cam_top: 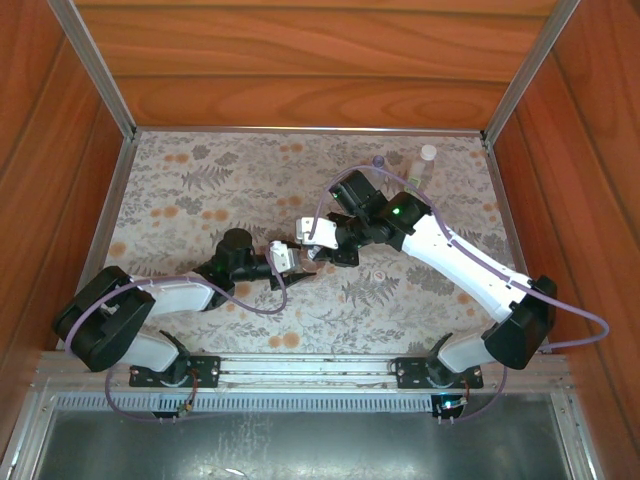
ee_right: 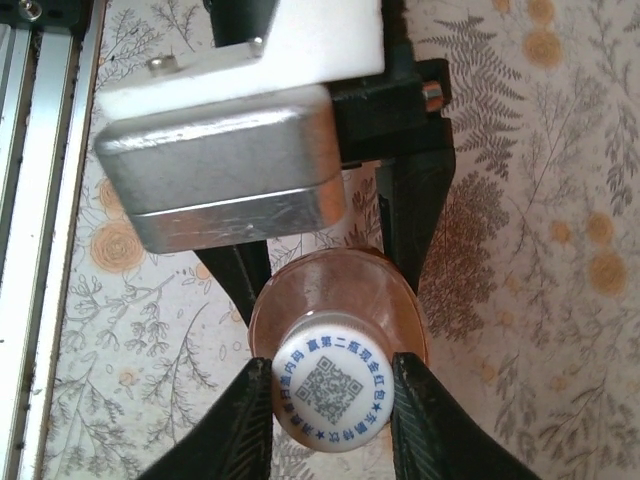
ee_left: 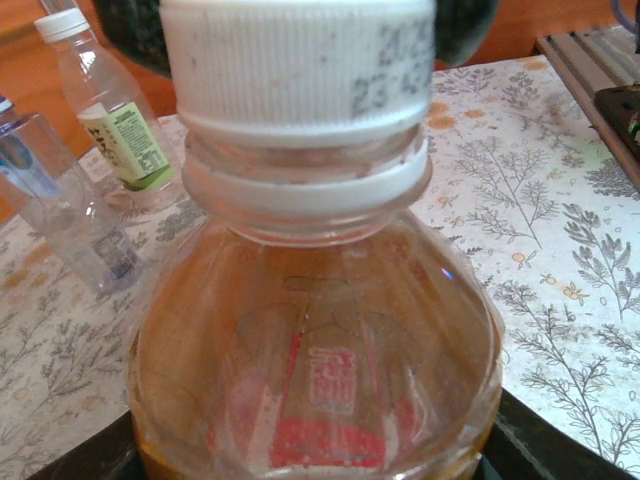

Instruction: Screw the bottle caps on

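The amber bottle (ee_left: 320, 340), with its red label, stands upright near the middle of the table, and my left gripper (cam_top: 294, 266) is shut on its body. In the right wrist view, the left gripper's black fingers (ee_right: 415, 200) flank the bottle (ee_right: 400, 305). A white bottle cap (ee_right: 330, 393) with a printed code sits on the bottle's neck and looks ribbed from the side (ee_left: 300, 70). My right gripper (ee_right: 330, 425) comes from above and is shut on this cap, one finger pressing each side. At the back stand the green-label bottle (ee_left: 120, 130), wearing a white cap (ee_left: 62, 24), and the bluish bottle (ee_left: 60, 210).
The two back bottles stand at the far right of the floral cloth (cam_top: 200, 200), near the back wall (cam_top: 428, 158). Wooden walls enclose the table on three sides. A metal rail (cam_top: 300, 368) runs along the near edge by the arm bases.
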`<state>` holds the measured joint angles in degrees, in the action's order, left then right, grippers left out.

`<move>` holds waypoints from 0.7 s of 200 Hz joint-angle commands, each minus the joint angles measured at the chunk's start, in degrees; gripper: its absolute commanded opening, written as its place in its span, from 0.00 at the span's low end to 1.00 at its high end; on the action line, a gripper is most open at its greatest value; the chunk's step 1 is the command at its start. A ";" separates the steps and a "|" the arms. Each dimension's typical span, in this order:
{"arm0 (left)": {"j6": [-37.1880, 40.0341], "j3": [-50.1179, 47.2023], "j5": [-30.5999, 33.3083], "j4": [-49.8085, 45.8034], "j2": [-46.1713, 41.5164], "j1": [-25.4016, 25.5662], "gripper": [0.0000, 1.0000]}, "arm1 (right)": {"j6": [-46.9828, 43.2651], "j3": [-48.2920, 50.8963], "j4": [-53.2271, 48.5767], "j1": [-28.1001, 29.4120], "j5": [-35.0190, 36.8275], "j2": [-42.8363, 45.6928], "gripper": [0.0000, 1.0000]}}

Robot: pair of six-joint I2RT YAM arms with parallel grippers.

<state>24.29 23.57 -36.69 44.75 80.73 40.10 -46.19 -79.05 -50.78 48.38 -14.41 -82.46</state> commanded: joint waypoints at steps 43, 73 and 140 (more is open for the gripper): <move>-3.72 1.15 14.80 -0.63 -2.24 0.49 0.56 | 31.78 0.68 7.70 0.31 10.28 0.46 0.11; -3.36 2.15 25.71 -0.61 -3.08 2.15 0.56 | 62.89 0.33 6.81 0.31 18.17 -1.08 0.09; 0.23 1.18 29.64 -0.89 -4.75 4.34 0.56 | 59.46 9.46 16.61 0.22 13.40 8.21 0.58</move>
<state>23.81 24.84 -8.78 42.39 78.67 44.42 20.23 -72.66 -37.65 48.73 -0.05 -80.03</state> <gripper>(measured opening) 0.557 0.459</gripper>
